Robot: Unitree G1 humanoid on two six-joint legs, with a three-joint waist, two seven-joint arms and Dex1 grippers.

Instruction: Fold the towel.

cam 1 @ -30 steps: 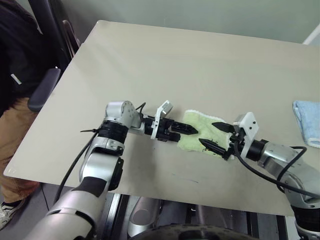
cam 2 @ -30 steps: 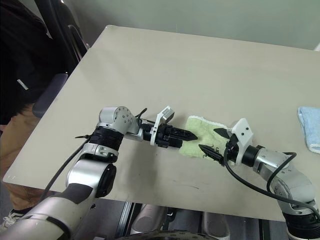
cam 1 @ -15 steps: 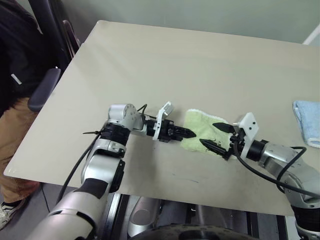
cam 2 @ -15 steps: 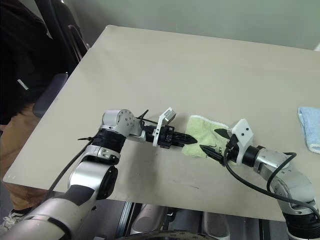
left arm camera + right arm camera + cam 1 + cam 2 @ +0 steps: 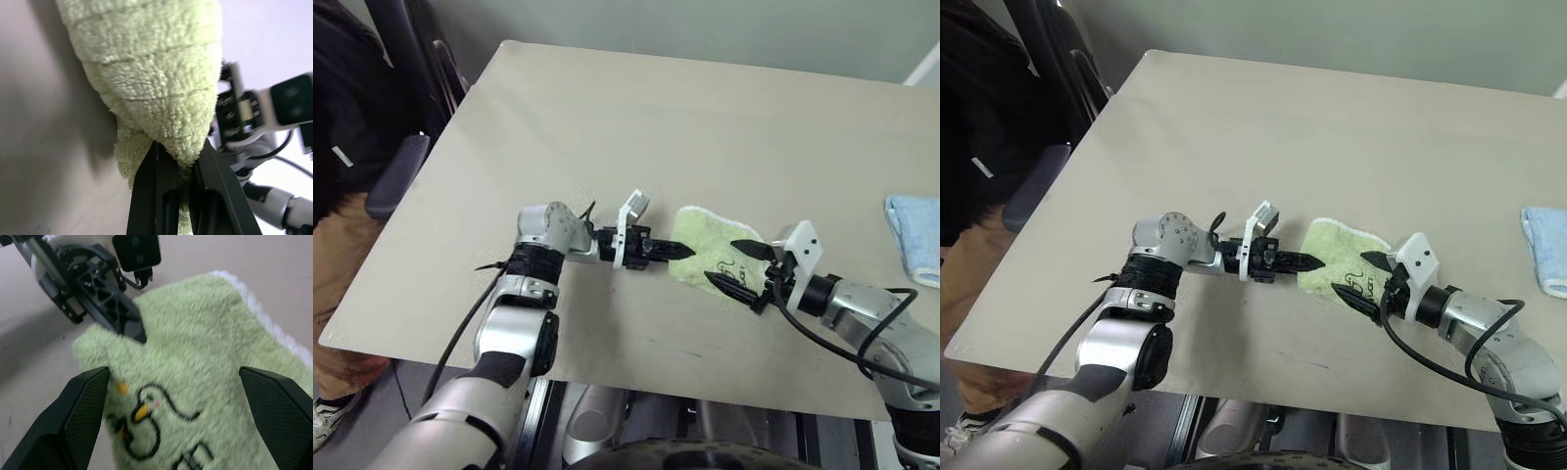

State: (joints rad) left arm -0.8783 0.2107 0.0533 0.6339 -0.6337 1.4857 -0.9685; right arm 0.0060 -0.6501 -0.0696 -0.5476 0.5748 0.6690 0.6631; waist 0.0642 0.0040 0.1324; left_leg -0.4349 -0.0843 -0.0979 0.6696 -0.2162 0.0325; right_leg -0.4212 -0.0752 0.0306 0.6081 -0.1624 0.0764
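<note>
A lab: bare beige table [image 5: 607,117], plain grey wall [image 5: 705,24].

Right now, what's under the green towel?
The towel lies folded on the tan table, so bare tabletop shows all around it. The left gripper is pinching its near-left corner, lifting that edge a little. Whatever lies beneath the rest is covered by cloth.

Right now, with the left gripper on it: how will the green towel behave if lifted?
Likely floppy: the towel bunches where the left gripper pinches it. Probably light; it is thin terry. The looped pile should resist slipping.
</note>
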